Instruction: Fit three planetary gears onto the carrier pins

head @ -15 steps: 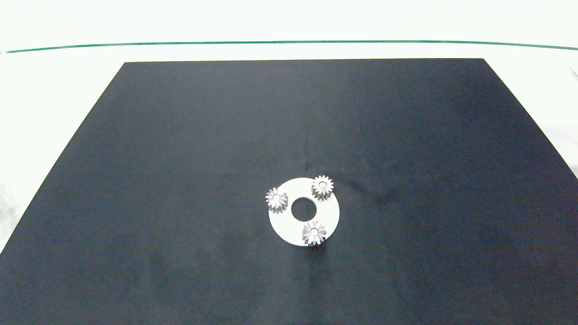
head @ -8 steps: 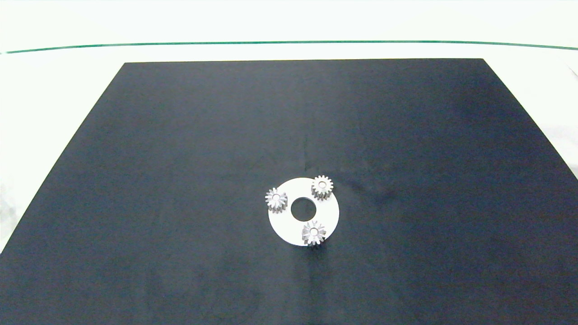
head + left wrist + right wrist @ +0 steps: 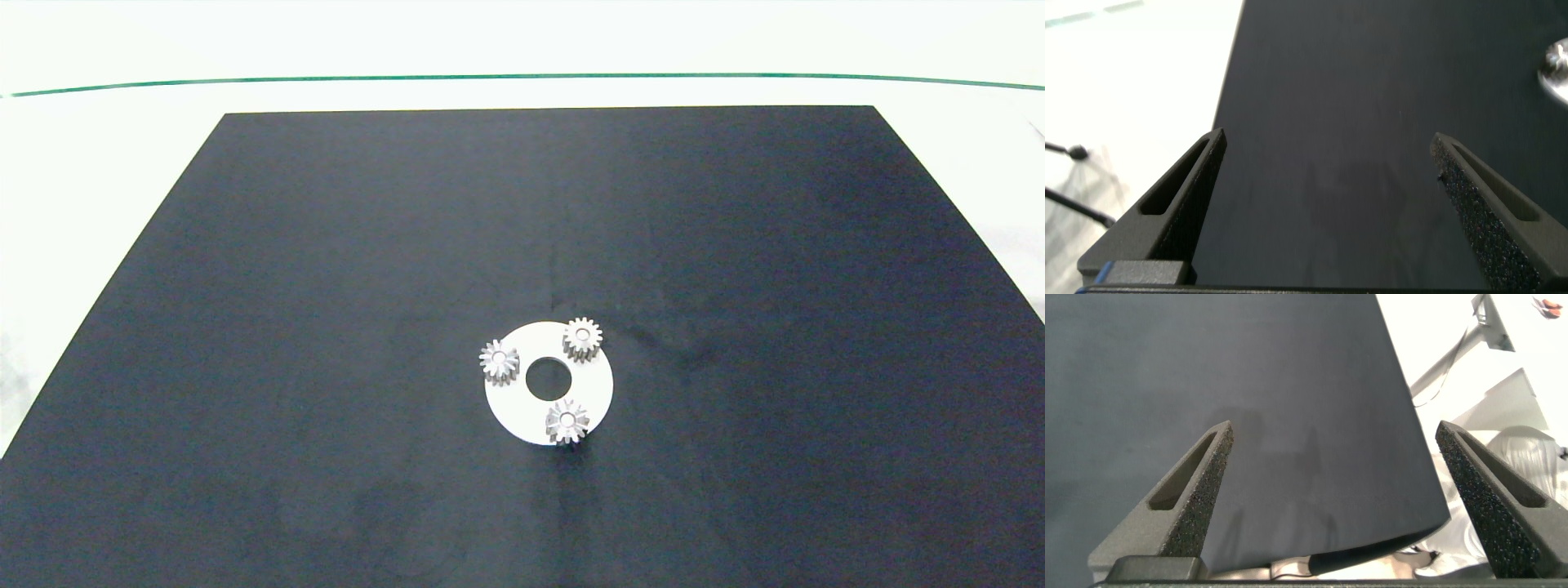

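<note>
Both arms hang back over the black mat (image 3: 326,286): left gripper (image 3: 1327,212) and right gripper (image 3: 1331,498) spread wide, empty (near opposite edges), planetary gears (image 3: 582,339) seated on the disc (image 3: 596,392).

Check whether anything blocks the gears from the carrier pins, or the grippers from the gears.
Nothing visible does. All three planetary gears already sit on the white disc, each apparently over a pin. The dark mat around it is bare. The left gripper and right gripper hang open over the mat's edges, empty.
</note>
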